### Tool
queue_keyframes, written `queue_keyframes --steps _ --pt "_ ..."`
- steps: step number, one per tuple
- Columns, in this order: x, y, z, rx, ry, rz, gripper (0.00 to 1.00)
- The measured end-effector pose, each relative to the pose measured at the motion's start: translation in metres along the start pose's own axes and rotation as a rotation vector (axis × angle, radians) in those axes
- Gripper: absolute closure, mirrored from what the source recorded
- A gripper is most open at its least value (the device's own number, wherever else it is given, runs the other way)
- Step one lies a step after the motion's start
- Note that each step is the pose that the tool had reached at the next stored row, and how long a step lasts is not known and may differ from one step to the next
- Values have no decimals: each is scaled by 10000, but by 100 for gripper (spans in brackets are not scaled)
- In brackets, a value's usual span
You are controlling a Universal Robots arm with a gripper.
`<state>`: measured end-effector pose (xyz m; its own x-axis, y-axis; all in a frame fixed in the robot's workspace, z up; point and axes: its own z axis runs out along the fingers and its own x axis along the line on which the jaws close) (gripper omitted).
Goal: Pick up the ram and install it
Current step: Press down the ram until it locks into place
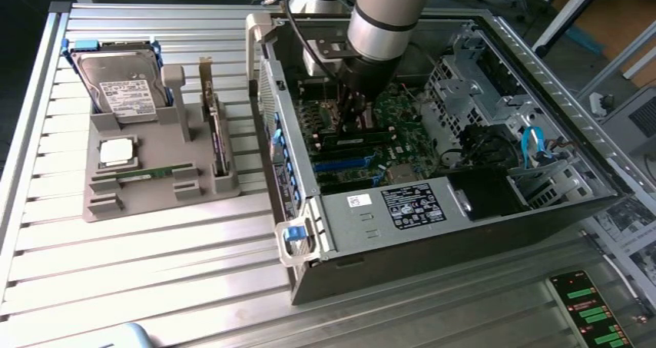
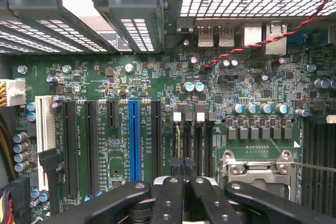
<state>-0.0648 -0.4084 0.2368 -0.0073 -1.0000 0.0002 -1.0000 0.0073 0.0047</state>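
Observation:
A thin green ram stick (image 1: 144, 173) lies flat in the grey holder (image 1: 103, 210) on the exterior view's left, outside the computer. My gripper (image 1: 359, 121) is down inside the open computer case (image 1: 410, 210), just above the motherboard (image 1: 395, 144). In the wrist view the gripper (image 2: 184, 167) has its fingers (image 2: 170, 198) drawn together into a narrow tip over the memory slots (image 2: 202, 137) with white latches, beside the processor socket (image 2: 257, 169). I see nothing held between them. Under the gripper a long dark strip (image 1: 354, 141) runs along the board; whether it is a module or a slot I cannot tell.
The holder also carries a hard drive (image 1: 123, 91), a square silver processor (image 1: 116, 151) and an upright expansion card (image 1: 215, 133). Drive cages (image 1: 482, 79), blue cables (image 1: 533, 144) and a red wire (image 2: 262, 43) crowd the case. A blue expansion slot (image 2: 133, 140) sits beside black ones.

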Motion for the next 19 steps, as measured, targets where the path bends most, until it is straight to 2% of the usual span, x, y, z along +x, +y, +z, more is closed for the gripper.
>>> queue_keyframes --steps 19 --pt "15 0 33 -1 0 -1 90"
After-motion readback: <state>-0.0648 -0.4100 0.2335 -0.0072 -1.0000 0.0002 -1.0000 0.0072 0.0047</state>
